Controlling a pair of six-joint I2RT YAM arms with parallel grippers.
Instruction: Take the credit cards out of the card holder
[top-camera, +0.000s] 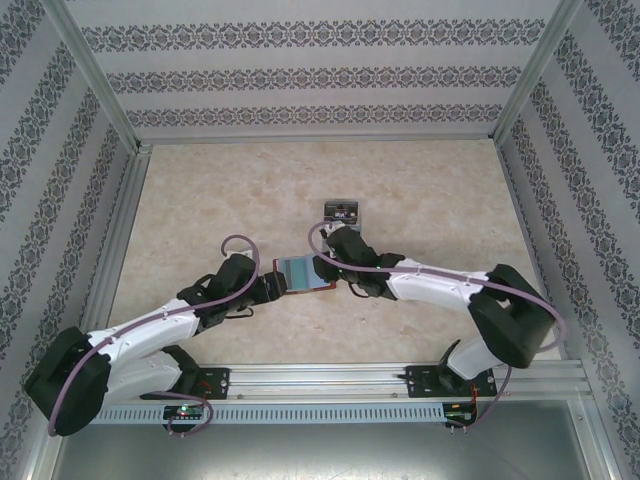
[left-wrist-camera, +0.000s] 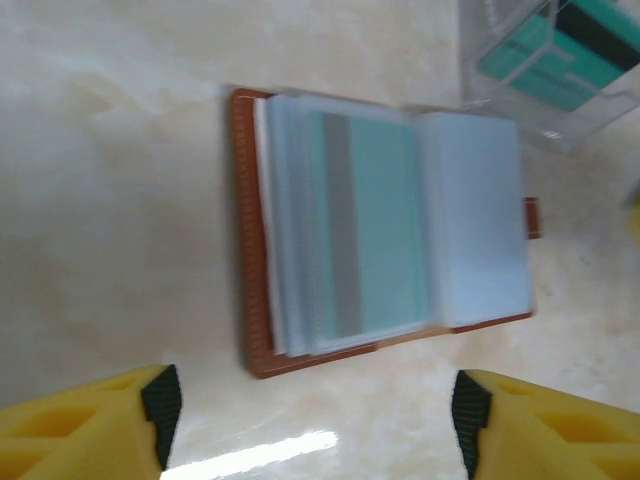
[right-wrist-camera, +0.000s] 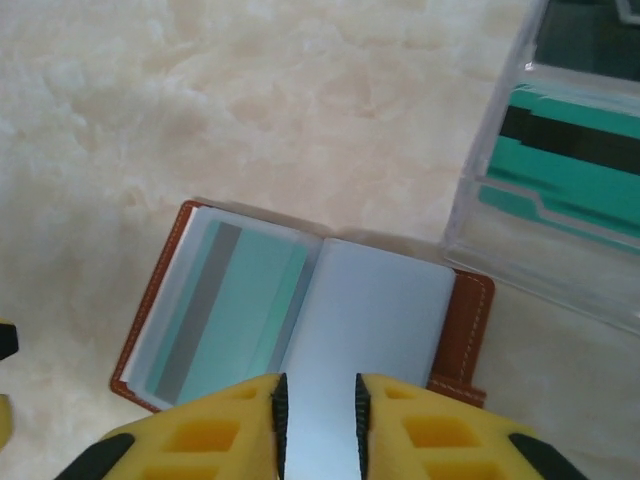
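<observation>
- I see the card holder (top-camera: 303, 272) lying open and flat on the table (top-camera: 200, 200), between my two arms, with a clear box (right-wrist-camera: 570, 190) of teal cards just beyond it.
- A teal card (left-wrist-camera: 375, 220) with a grey stripe sits inside one of the plastic sleeves (left-wrist-camera: 475, 220), on the left page as the right wrist camera sees it.
- My left hand (left-wrist-camera: 315, 410) hangs just short of the holder's near edge, fingers wide apart, with nothing between them.
- My right hand (right-wrist-camera: 318, 410) is over the near edge of the bare right page, its fingers drawn almost together. I cannot tell whether they pinch the sleeve.
- I judge the holder light and floppy, so it should slide or lift off the table if I tug it. One hand ought to pin the leather cover.
- The sleeves look thin and slick, and the card stiff and smooth. I would grip the card by whichever edge shows at the sleeve's mouth and draw it straight out.
</observation>
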